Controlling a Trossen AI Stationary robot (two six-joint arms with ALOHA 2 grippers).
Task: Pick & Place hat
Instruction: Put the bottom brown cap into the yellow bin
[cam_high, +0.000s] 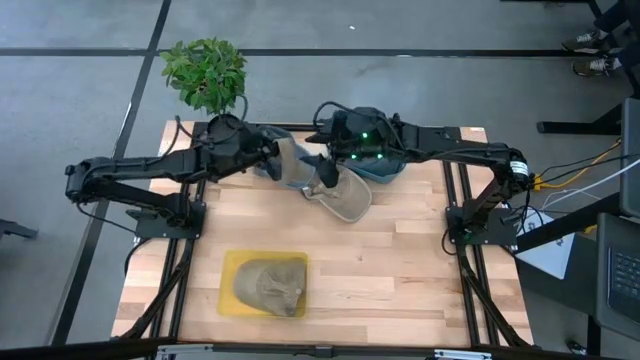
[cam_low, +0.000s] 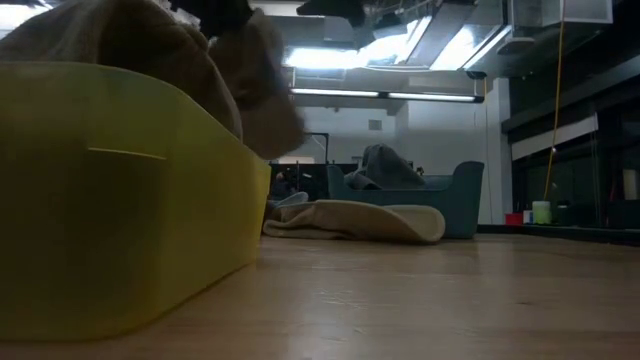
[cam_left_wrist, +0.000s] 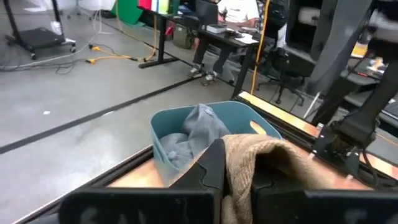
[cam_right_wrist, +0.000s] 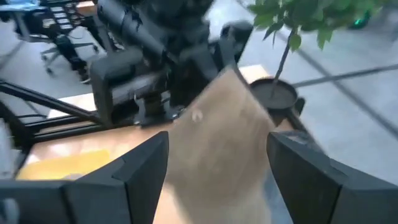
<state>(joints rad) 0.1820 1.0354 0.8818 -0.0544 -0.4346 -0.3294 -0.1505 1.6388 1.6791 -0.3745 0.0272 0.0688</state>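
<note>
Judging from how things lie, the job is partly done: one tan hat (cam_high: 270, 287) already sits in the yellow bin (cam_high: 232, 266) at the near side of the desk (cam_high: 400, 270), and a second tan hat (cam_high: 345, 196) is being handled at the far middle, beside the blue bin (cam_high: 385, 172).

That second hat hangs from the left arm alone. In the left wrist view the left claw (cam_high: 283, 160) has knitted tan fabric pinched between its dark fingers (cam_left_wrist: 211, 165), so it is closed on the hat's edge, with the blue bin and a grey hat (cam_left_wrist: 196, 127) inside it just ahead. The right claw (cam_high: 328, 172) is at the hat's other end; in its own wrist view its fingers (cam_right_wrist: 146, 163) stand wide apart with the tan cloth lying between them, so it does not appear to be gripping. From the low view a third tan hat rests on the desk just in front of the blue bin.

What is left, as far as can be told: carry this hat toward the yellow bin and drop it in. The grey hat in the blue bin is untouched and may follow.

A potted plant (cam_high: 206, 72) stands off the desk's far left corner.
</note>
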